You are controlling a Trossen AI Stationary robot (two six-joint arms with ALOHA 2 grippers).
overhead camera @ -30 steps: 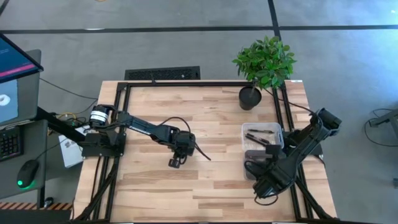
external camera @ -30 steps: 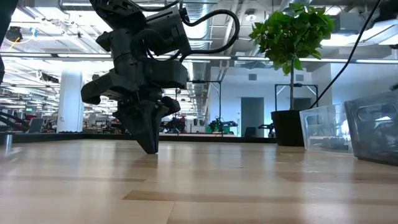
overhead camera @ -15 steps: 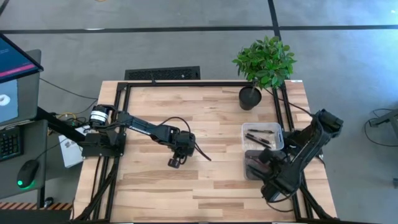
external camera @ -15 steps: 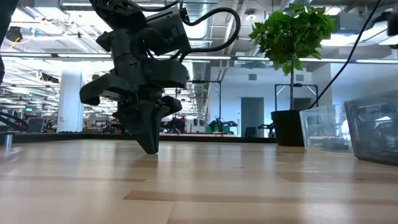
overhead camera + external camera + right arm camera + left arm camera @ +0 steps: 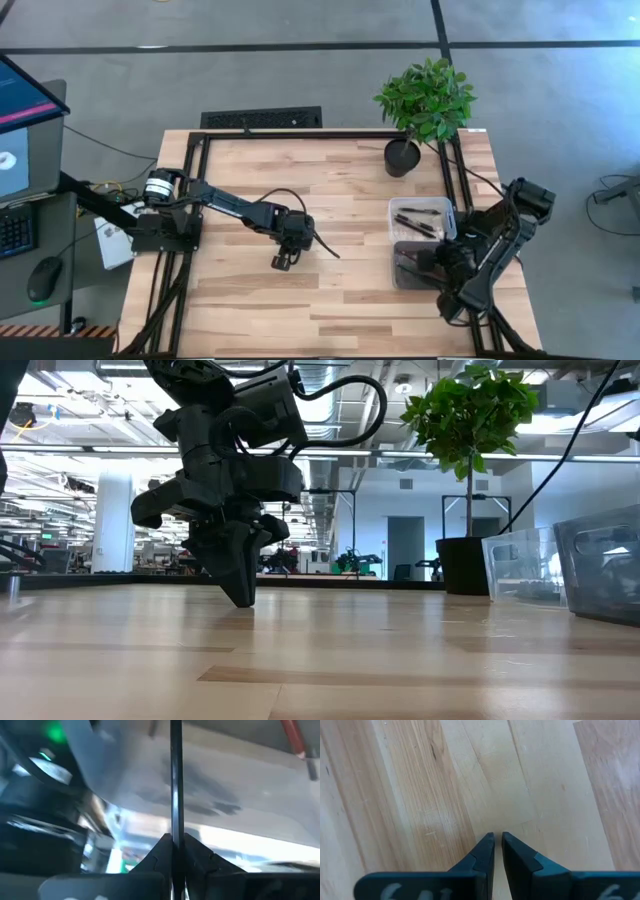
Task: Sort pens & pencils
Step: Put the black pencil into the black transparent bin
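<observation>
Two robot arms are seen, one at each side of the table (image 5: 340, 310). Two grippers are counted: the left gripper (image 5: 281, 262) and the right gripper (image 5: 176, 842). Two clear plastic bins are counted at the table's right side, a far bin (image 5: 423, 220) and a near bin (image 5: 412, 266), set just beside each other. About three dark pens or pencils (image 5: 418, 222) are counted in the far bin; the contents of the near bin cannot be counted. One dark pen (image 5: 175, 780) is counted between the right gripper's fingers, and one reddish pencil (image 5: 291, 736) is seen beyond it. One potted plant (image 5: 425, 105) is counted. One computer mouse (image 5: 40, 279) is seen off the table.
</observation>
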